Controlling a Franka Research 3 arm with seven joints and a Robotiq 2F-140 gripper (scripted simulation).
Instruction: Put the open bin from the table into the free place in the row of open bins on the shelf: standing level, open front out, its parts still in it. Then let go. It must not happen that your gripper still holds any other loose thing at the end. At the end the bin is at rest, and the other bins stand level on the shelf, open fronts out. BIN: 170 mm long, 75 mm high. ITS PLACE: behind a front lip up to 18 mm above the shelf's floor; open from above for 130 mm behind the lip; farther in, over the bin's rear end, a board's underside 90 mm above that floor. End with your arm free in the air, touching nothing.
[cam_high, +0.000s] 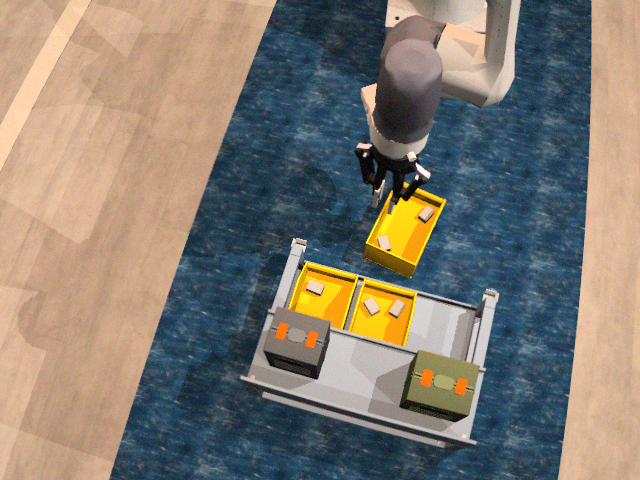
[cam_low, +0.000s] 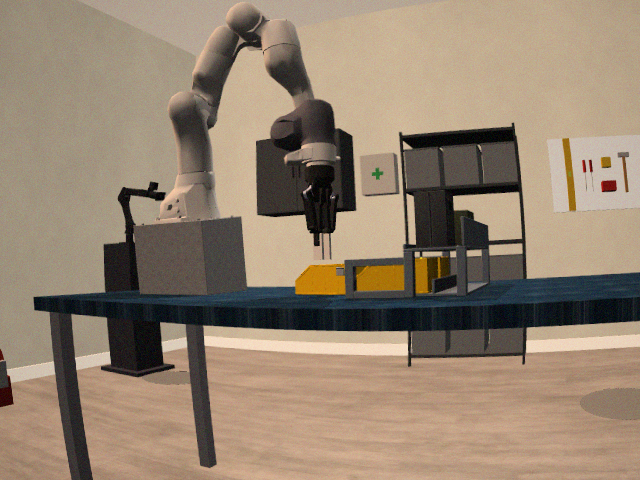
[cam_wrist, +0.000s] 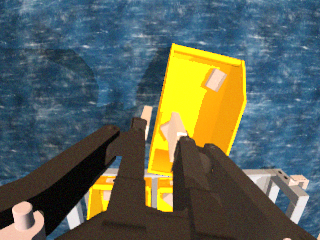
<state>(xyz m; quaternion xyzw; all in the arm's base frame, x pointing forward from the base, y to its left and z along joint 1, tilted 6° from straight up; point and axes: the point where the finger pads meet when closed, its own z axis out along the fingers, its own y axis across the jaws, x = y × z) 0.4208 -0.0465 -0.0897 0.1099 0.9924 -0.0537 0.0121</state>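
The open yellow bin (cam_high: 405, 227) (cam_low: 317, 281) (cam_wrist: 187, 82) stands level on the table, turned askew to the shelf, its sloped front end toward the robot base. Two pale parts lie in it. My gripper (cam_high: 383, 207) (cam_low: 322, 257) (cam_wrist: 159, 120) points down with a narrow gap between its fingertips and nothing held. The tips are just above the bin's long side wall, one over the inside, one over the outside. The grey shelf (cam_high: 356, 364) (cam_low: 408, 273) holds a left bin (cam_high: 320, 302) and a middle bin (cam_high: 382, 328), both level. The free place (cam_high: 436, 322) is at the right.
A dark grey case (cam_high: 297, 343) and an olive case (cam_high: 442, 387) stand on the shelf's upper board, the olive one behind the free place. Shelf side posts (cam_high: 292, 268) (cam_high: 484, 325) rise at both ends. The table bin's rear end is close to the shelf's front edge.
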